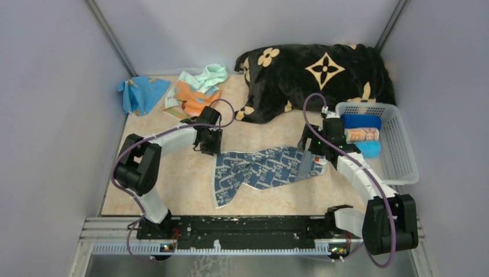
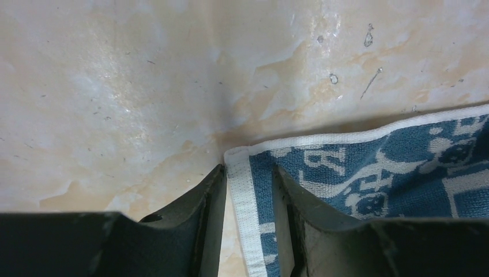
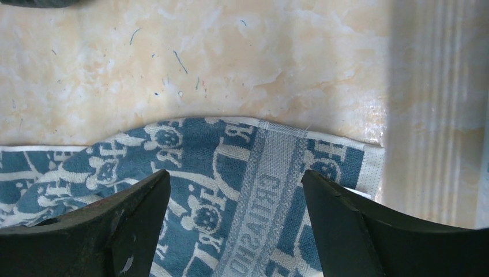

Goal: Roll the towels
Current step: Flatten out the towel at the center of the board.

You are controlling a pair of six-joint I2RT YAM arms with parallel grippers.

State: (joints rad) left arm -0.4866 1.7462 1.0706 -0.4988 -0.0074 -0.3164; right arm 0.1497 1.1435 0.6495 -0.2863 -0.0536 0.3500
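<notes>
**Container.** White slotted plastic basket (image 1: pixel 403 156), rectangular, at 3 o'clock on the table (image 1: pixel 173 190). It holds three rolled towels lying side by side at its far end: dark blue roll (image 1: pixel 360 121), orange printed roll (image 1: pixel 362 135), light blue roll (image 1: pixel 369 149). The near half shows only its bare floor.

**Left gripper** (image 2: pixel 248 170). Jaws stand at a narrow gap, one finger on each side of the white hem (image 2: pixel 239 190) at the corner of the grey-blue patterned towel (image 1: pixel 265 170). A sliver of table shows beside the hem, so the cloth is not pinched.

**Right gripper** (image 3: pixel 233 196). Jaws stand wide, over the towel's opposite end, with a pale woven lettered band (image 3: pixel 259 196) between the fingers. Nothing is held; contact with the cloth cannot be told.

**Task item.** The grey-blue patterned towel is thin terry with a white edge. It lies flat but rumpled at table centre, between the two grippers.

**Loose towels, 10 to 11 o'clock.** Blue towel (image 1: pixel 138 95), orange towel (image 1: pixel 193 98) and mint green towel (image 1: pixel 212 74), all crumpled.

**Other.** Plush black blanket (image 1: pixel 317 75) with beige flower motifs, heaped at 1 o'clock. The table has a glossy marbled beige surface.
</notes>
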